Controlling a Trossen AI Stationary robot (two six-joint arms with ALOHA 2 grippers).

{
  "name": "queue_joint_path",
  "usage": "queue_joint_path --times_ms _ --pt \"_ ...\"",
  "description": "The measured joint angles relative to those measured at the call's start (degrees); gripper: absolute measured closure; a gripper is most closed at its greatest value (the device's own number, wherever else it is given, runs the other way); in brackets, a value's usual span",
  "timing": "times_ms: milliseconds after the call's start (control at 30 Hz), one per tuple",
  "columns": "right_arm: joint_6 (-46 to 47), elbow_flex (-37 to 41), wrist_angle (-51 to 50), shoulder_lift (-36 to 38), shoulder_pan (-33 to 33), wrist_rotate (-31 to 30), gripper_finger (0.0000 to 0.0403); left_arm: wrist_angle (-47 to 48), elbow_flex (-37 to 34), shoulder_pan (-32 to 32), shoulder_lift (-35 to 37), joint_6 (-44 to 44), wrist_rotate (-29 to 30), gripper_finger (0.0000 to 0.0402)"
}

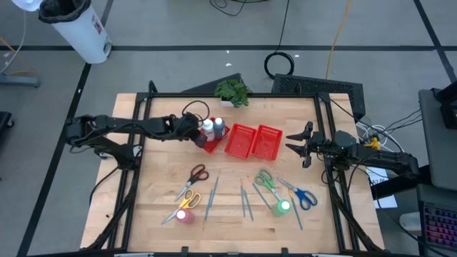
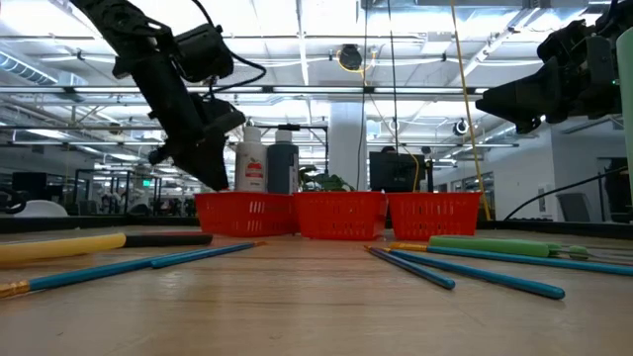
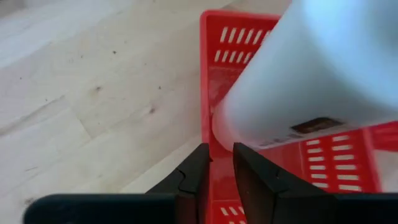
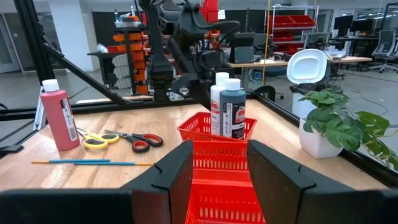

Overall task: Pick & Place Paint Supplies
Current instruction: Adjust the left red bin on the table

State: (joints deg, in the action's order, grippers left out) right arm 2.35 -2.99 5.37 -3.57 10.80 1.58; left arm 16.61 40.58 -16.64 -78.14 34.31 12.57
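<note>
White-capped paint bottle (image 1: 208, 128) upright in the red tray (image 1: 214, 145), centre frame; left gripper (image 1: 194, 129) narrowly parted, empty, alongside.

Two paint bottles (image 1: 213, 128) crowd the left tray; the other two stand open.

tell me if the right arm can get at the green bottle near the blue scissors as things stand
Probably yes. The green bottle stands on open wood off to the side of the right gripper, whose fingers are open and empty. The blue scissors, green scissors and a paintbrush lie close beside it.
</note>
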Motion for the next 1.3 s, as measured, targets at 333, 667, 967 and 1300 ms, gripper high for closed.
queue_joint_path --times_ms 333,667,967,1300 --pt "0.0 0.0 0.0 0.0 0.0 0.0 0.0261 14.6 0.0 0.1 6.9 4.0 6.6 0.0325" --pt "0.0 0.0 0.0 0.0 0.0 0.0 0.0261 17.9 0.0 4.1 3.1 10.3 10.3 0.0325" --pt "0.0 0.0 0.0 0.0 0.0 0.0 0.0261 13.2 0.0 6.4 -0.6 9.8 5.6 0.0325" --pt "0.0 0.0 0.0 0.0 0.0 0.0 0.0261 8.6 0.0 10.2 -0.6 10.9 2.0 0.0325"
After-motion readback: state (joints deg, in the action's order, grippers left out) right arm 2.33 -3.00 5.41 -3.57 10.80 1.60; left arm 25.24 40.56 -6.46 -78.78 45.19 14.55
